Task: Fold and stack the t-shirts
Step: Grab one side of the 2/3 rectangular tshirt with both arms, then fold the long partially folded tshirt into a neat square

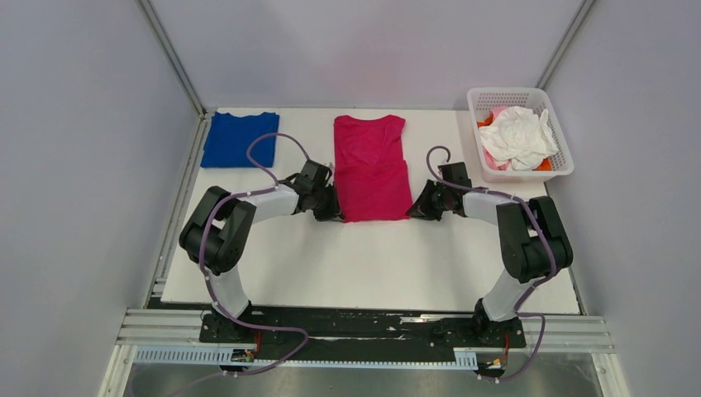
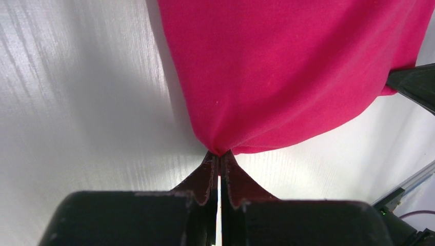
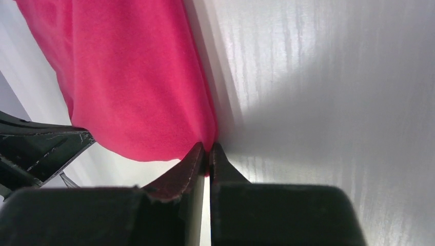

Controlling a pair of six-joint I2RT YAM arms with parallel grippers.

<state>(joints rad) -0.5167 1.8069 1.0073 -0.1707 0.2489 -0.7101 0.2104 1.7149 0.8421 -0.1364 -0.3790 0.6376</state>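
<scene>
left gripper [image 2: 219, 156]: lower centre of the overhead view, clenched on one near corner of the magenta shirt [image 1: 372, 165]
right gripper [image 3: 206, 148]: pinching the other near corner
magenta shirt: centre, narrowed to a long strip; the lengthwise fold seems left
blue shirt [image 1: 240, 139]: upper left, folded, starting the stack
basket [image 1: 522, 175]: upper right, white shirt [image 1: 517, 136] crumpled on more coloured cloth, all unfolded

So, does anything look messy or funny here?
Only the white basket at the far right: the white t-shirt and others in it are crumpled in a heap. The magenta t-shirt lies neatly, the left pincer and right pincer pinching its near corners; the blue t-shirt lies flat.
</scene>
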